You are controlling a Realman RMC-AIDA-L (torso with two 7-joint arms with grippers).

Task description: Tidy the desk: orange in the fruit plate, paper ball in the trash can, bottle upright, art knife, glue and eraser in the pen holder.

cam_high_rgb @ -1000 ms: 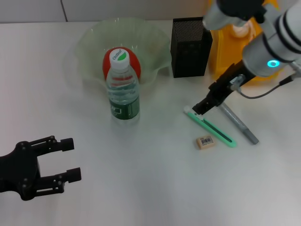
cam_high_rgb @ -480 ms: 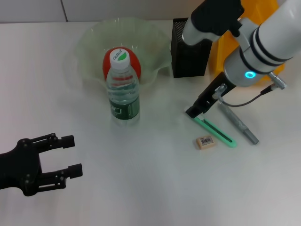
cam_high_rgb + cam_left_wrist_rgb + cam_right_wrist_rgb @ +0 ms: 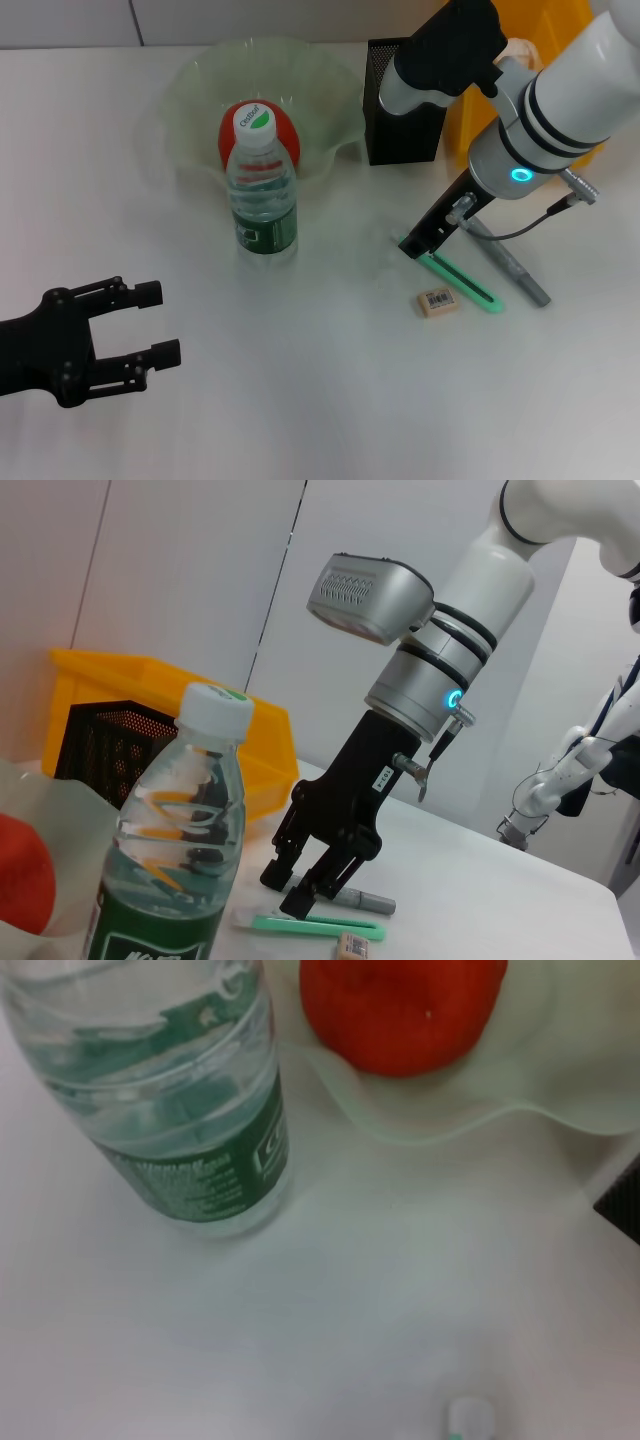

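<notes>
- The right gripper (image 3: 418,243) is hovering, fingers parted, over the green art knife (image 3: 452,275) lying right of the bottle (image 3: 262,190).
- Next: lowering, clamping it.
- The left gripper (image 3: 150,350) is idling released, near-left.

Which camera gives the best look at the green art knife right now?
The head view: the art knife lies full length on the desk, the right gripper at its far end. The left wrist view shows it low, edge-on; the right wrist view catches only its tip.
</notes>
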